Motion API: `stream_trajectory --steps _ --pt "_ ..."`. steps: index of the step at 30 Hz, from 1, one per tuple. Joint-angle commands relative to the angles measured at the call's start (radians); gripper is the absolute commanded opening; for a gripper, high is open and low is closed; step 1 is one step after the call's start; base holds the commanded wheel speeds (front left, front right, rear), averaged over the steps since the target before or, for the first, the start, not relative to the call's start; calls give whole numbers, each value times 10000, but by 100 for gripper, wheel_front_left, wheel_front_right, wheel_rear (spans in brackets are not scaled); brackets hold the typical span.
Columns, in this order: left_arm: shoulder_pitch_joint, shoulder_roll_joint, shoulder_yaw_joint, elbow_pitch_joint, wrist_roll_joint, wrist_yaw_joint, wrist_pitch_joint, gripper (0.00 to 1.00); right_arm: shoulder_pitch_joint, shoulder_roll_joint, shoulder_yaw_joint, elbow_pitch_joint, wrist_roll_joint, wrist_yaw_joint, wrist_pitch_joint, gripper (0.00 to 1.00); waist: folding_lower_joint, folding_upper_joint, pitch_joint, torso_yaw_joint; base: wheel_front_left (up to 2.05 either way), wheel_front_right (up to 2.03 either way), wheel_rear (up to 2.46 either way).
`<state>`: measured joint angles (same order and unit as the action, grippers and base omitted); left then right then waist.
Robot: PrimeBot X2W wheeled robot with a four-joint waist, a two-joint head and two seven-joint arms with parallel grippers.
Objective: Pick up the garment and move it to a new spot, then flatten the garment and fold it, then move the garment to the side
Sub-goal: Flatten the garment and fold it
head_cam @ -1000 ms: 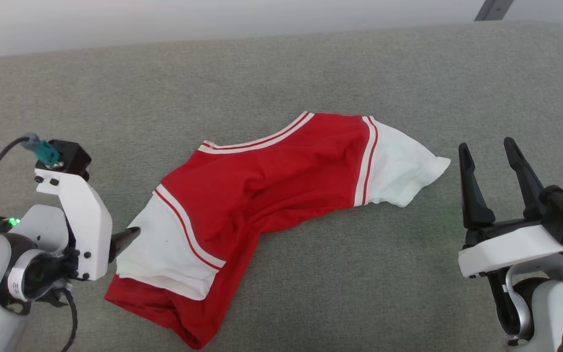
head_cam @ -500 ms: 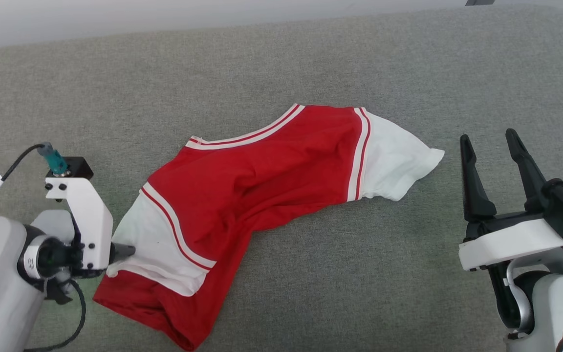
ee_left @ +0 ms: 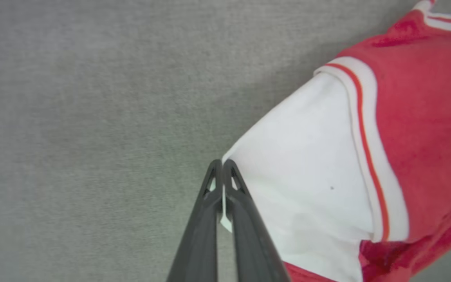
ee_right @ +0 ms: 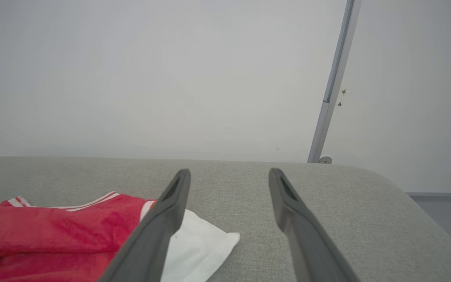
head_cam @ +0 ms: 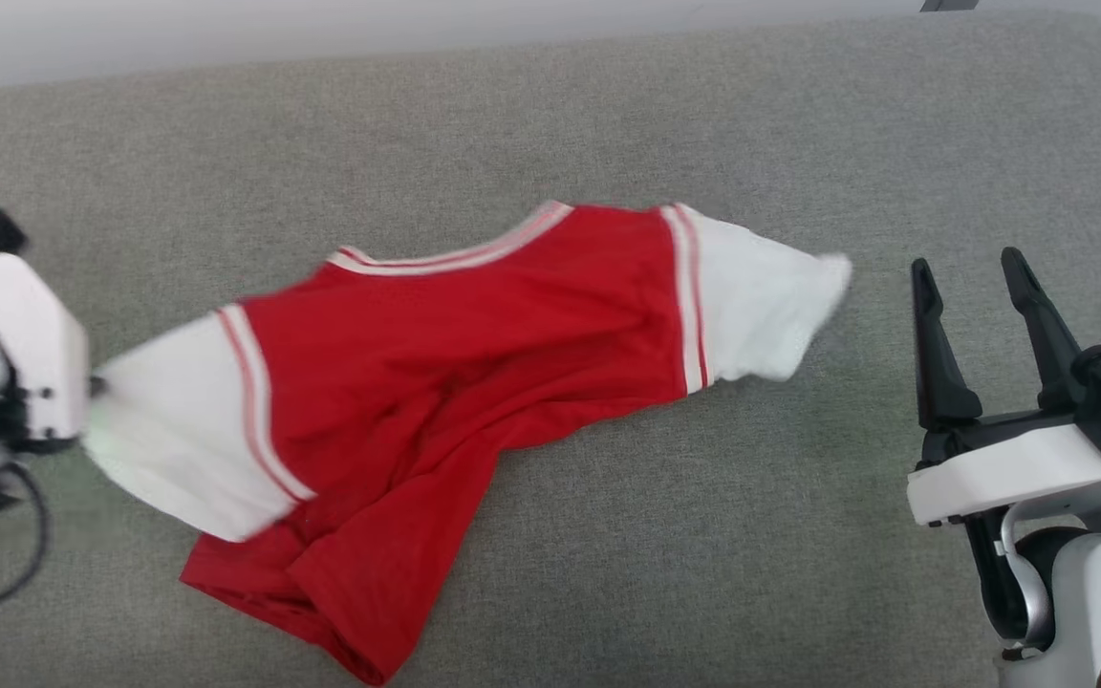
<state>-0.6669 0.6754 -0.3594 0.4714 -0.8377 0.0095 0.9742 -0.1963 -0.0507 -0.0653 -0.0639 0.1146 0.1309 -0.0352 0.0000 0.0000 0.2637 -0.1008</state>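
Observation:
The garment [head_cam: 474, 325], red with white sleeves and striped trim, lies rumpled across the middle of the grey padded surface [head_cam: 608, 535]. Its lettering is hidden. At the far left, my left gripper [head_cam: 92, 387] is shut on the edge of one white sleeve [head_cam: 178, 430], which is stretched out toward it. In the left wrist view the two fingers of the left gripper [ee_left: 222, 161] press together with a sliver of white sleeve [ee_left: 307, 168] pinched between them. My right gripper [head_cam: 969, 269] stands open to the right of the other white sleeve [head_cam: 761, 306], apart from it; the right wrist view shows the right gripper [ee_right: 229, 172] with its fingers wide.
The grey surface ends at a pale wall [ee_right: 151, 78] at the back, and its far right corner [ee_right: 405, 188] is rounded. A metal post [ee_right: 333, 86] runs up the wall behind that corner. Bare grey padding [ee_left: 92, 117] stretches to the left of the garment.
My left gripper has shut on the white sleeve and pulled it left, stretching it out and dragging the garment a little that way. The right gripper stays open and still.

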Motion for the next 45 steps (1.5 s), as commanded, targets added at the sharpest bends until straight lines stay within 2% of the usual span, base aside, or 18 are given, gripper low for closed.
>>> stream_trajectory --steps 1,4,9,10,12,13,14,20,25,32,33,34,39,45 --pt "-165 273 56 -16 248 -40 -144 0 8 5 -4 -68 -12 -3 23 100 0 0 25 18 0 0 0" --pt "-322 712 27 97 647 -107 -478 0 -37 6 33 -128 8 -3 65 100 0 0 102 21 0 0 0" --pt "-508 610 -3 803 721 -323 -1070 0 -149 8 74 -215 -43 -3 114 100 0 0 327 11 0 0 0" --pt "-544 565 -20 945 721 -394 -1180 8 -175 6 85 -226 -42 -3 130 100 0 0 375 5 0 0 0" --pt "-638 479 -64 1261 778 -519 -1356 75 -206 6 124 -273 -33 -3 160 100 0 0 465 -11 0 0 0" --pt "-697 419 -75 1427 752 -563 -1409 96 -216 6 131 -294 -51 -3 172 100 0 0 504 -17 0 0 0" --pt "-771 352 -62 1577 692 -607 -1457 100 -221 6 130 -323 -53 -3 180 100 0 0 536 -18 0 0 0" --pt "-1235 60 -26 2296 435 -708 -1244 100 -224 7 70 -509 -152 -3 321 100 0 0 730 4 0 0 0" --pt "-1339 -6 -436 2720 718 -492 -543 100 -240 7 44 -629 -179 -3 480 100 0 0 871 95 0 0 0" --pt "-1198 -297 -373 3338 501 -264 -657 100 -406 5 212 -754 -44 -1 743 100 0 0 1070 205 0 0 0" --pt "-1156 -416 -409 3392 425 -451 -585 48 -456 7 275 -743 8 -3 838 100 0 0 1099 233 0 0 0" --pt "-1145 -502 -356 3473 295 -428 -607 0 -497 7 330 -690 47 -3 963 100 0 0 1129 268 0 0 0" --pt "-1380 -755 -360 3555 221 -626 -937 0 -1272 7 523 10 63 -3 2042 100 0 0 1274 492 0 0 0" --pt "-1922 -1160 -519 3456 356 -823 -1335 0 -2657 -244 525 1731 -101 -3 3910 100 0 0 1476 976 0 0 0"
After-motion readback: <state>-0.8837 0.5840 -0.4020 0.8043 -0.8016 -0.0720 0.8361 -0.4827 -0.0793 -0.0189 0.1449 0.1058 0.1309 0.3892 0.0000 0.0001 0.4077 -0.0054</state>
